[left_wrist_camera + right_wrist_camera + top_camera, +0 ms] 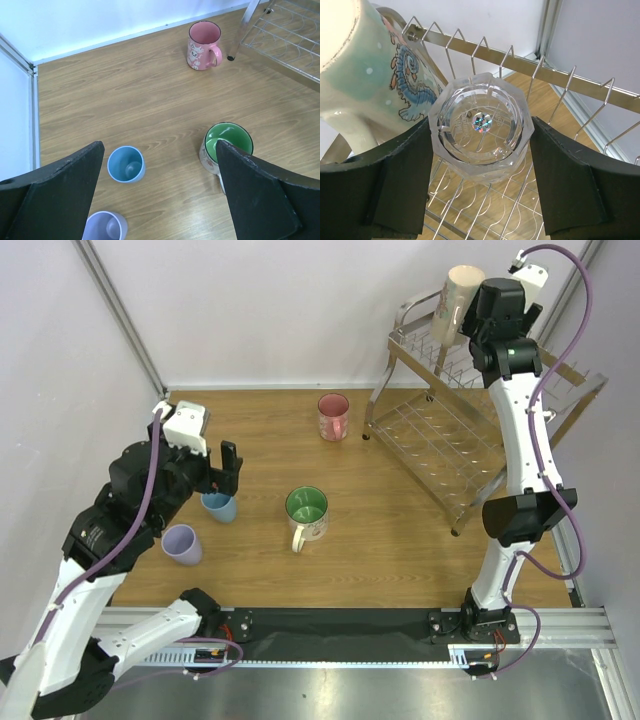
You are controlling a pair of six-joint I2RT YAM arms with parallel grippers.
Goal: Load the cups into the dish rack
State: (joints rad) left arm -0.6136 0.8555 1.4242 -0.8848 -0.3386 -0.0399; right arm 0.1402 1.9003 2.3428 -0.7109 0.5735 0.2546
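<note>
My right gripper (481, 125) is shut on the clear glass (482, 122), which it holds base towards the camera over the prongs of the dish rack's (580, 82) upper tier. Just to its left, a beige mug (365, 75) with a seahorse print leans on that tier. My left gripper (160, 146) hangs wide open above the table with nothing between its fingers. Below it stand the light-blue tumbler (126, 164), the lavender tumbler (105, 226) and the white mug with green inside (227, 145). The pink mug (202, 45) stands farther back, near a leg of the rack.
The dish rack (440, 440) fills the table's far right corner, and my right arm (520, 440) reaches up over it. White walls close the back and left sides. A metal frame post (20, 57) runs along the left edge.
</note>
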